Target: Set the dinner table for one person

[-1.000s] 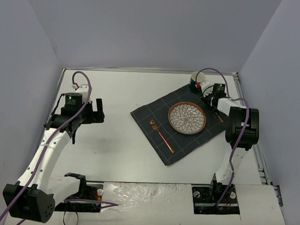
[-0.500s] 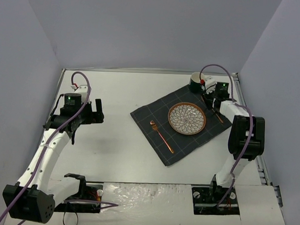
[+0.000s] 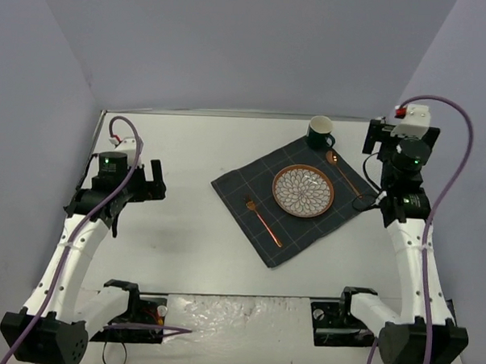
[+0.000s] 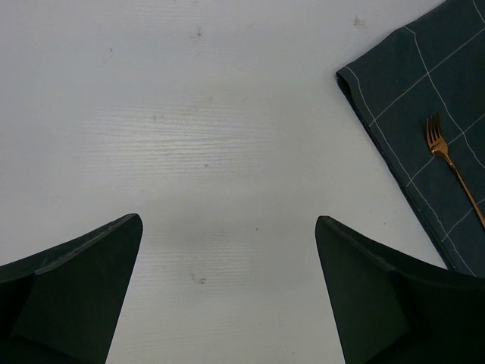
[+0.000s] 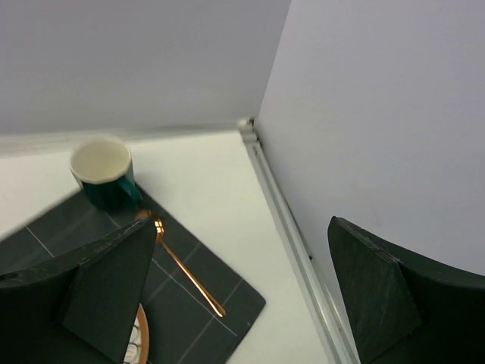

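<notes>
You look all but done: on the white table (image 3: 215, 257), the cloth (image 3: 241, 190) at far right carries plate (image 3: 303, 191), fork (image 3: 262, 220) and spoon (image 3: 345, 175), mug (image 3: 319, 132) at its far corner, while left gripper (image 4: 227, 227) and right gripper (image 5: 242, 221) gape wide, empty.

Soft even light, faint shadows on the dinner table (image 3: 192, 238)

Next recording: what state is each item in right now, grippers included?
Mug: upright, looks empty.
Plate: flat on the cloth, nothing on it.
Fork: lying on the cloth, left of the plate.
Spoon: lying on the cloth, right of the plate.
Cloth: spread flat on the dinner table.
Left gripper: open, empty.
Right gripper: open, empty.
</notes>
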### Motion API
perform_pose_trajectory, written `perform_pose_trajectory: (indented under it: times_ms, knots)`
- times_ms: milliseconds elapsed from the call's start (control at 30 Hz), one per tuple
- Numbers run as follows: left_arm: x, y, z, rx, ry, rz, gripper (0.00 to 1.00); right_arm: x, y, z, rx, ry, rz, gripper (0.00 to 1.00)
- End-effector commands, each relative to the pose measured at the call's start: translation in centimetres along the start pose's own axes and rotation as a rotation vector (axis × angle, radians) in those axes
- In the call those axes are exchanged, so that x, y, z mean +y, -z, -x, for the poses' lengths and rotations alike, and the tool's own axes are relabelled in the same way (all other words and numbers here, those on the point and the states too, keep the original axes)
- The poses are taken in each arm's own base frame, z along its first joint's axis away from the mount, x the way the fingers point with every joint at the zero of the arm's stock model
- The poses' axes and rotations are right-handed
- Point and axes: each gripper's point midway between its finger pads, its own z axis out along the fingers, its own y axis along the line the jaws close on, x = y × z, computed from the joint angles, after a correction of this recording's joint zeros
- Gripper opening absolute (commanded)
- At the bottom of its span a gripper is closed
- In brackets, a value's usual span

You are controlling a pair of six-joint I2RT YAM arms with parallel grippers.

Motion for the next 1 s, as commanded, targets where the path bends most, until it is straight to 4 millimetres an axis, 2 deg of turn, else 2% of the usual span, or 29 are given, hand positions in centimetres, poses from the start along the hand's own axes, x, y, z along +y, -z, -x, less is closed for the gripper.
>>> perform_pose_trajectory:
  times_ms: [0,133,267,300,433,567,667,800,967]
  knots:
    - [-0.7,4.5,5.0,-0.166,0.031,-0.003,0.97,-3.4,5.8,6.7,-0.193,-0.164,-0.089,0.96]
    - [-0.4,8.5,6.8,-0.245,0.022,0.022,0.97,-5.3,10.8,8.8,-0.281,-0.177,-0.114,1.0]
    - [0.5,12.2,7.8,-0.306,0.004,0.081,0.97,-6.1,14.3,9.5,-0.341,-0.192,-0.124,1.0]
    - [1.0,13.5,8.0,-0.321,-0.004,0.11,0.97,-6.3,15.8,9.7,-0.368,-0.204,-0.118,1.0]
    - [2.3,17.0,7.7,-0.387,-0.019,0.178,0.97,-6.2,18.4,8.0,-0.381,-0.269,-0.103,1.0]
    - [3.5,18.6,6.4,-0.412,-0.018,0.232,0.97,-7.6,21.3,6.4,-0.417,-0.302,-0.13,1.0]
    - [3.8,19.0,5.6,-0.419,-0.01,0.238,0.97,-8.3,22.3,5.4,-0.433,-0.303,-0.146,1.0]
    - [4.6,18.8,5.3,-0.442,-0.006,0.275,0.97,-8.6,23.7,4.3,-0.467,-0.312,-0.128,1.0]
    - [4.5,17.3,4.9,-0.441,0.002,0.268,0.97,-8.4,23.5,2.9,-0.456,-0.334,-0.128,1.0]
